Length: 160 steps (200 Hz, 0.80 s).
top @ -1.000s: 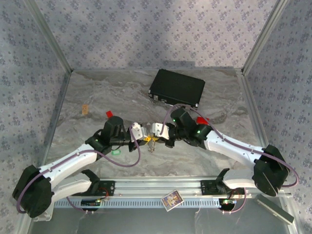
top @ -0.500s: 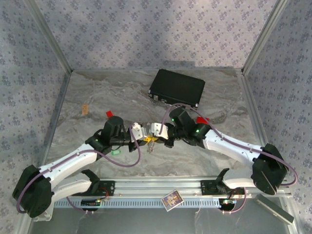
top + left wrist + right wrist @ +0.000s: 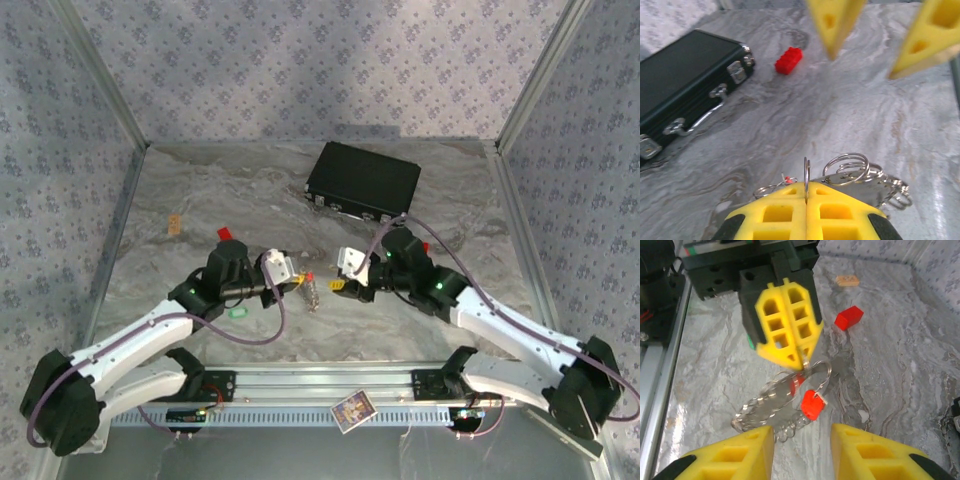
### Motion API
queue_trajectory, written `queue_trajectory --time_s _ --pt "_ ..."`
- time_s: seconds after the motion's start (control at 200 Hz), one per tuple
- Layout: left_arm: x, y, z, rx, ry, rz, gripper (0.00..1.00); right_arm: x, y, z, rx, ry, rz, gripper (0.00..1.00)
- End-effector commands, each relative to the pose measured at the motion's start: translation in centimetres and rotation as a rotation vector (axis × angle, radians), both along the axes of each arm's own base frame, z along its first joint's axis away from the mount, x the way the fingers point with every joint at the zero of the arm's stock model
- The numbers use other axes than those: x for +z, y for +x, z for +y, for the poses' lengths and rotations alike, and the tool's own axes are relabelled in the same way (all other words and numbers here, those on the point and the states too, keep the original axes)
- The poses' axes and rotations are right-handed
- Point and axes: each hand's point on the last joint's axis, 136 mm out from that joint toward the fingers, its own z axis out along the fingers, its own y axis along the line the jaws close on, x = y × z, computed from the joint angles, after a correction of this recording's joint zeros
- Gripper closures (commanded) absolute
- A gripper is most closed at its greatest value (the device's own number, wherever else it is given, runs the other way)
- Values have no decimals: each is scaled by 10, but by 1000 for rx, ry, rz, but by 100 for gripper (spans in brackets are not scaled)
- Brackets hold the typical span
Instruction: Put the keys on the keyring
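Two claws meet nose to nose mid-table. left gripper (image 3: 806, 192) is clamped fully on thin ring edge of keyring (image 3: 777, 402); ring stands upright, chain hanging in the air, probably to present opening to partner. right gripper (image 3: 802, 450) at its 3 o'clock, jaws parted, holding nothing. red key (image 3: 811, 405) dangles just under pinch, seemingly threaded. green key (image 3: 237, 313) lies at 8 o'clock beside left forearm, not yet on. black case (image 3: 362, 180) at 1 o'clock, well apart.

Grey marbled tabletop (image 3: 200, 190) enclosed by 3 pale, floral-patterned wall panels (image 3: 320, 60), joined at the rear corners by 2 aluminium posts (image 3: 105, 80); lighting even and diffuse.
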Motion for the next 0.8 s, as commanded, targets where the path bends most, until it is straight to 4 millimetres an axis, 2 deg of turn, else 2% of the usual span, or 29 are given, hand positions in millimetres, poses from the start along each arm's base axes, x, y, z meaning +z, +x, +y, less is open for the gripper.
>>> queue_trajectory --time_s 0.0,0.195,0.28,0.49,0.56,0.68,0.795 --pt "30 20 10 134 -40 -77 100 -3 -9 4 -25 59 49 63" --pt "49 46 36 354 -56 -127 100 -21 -42 38 101 38 80 63" --pt "55 55 48 440 -56 -135 100 -31 -53 62 151 37 72 63" --pt "65 68 75 567 -119 -99 100 -68 -63 126 181 6 79 65" --pt "70 73 86 617 -144 -96 100 -76 -53 144 118 15 71 66" --pt "72 78 102 686 -157 -101 100 -84 -16 164 -118 69 139 66" --pt "69 81 109 718 -148 -94 100 -99 -6 178 -234 92 230 67"
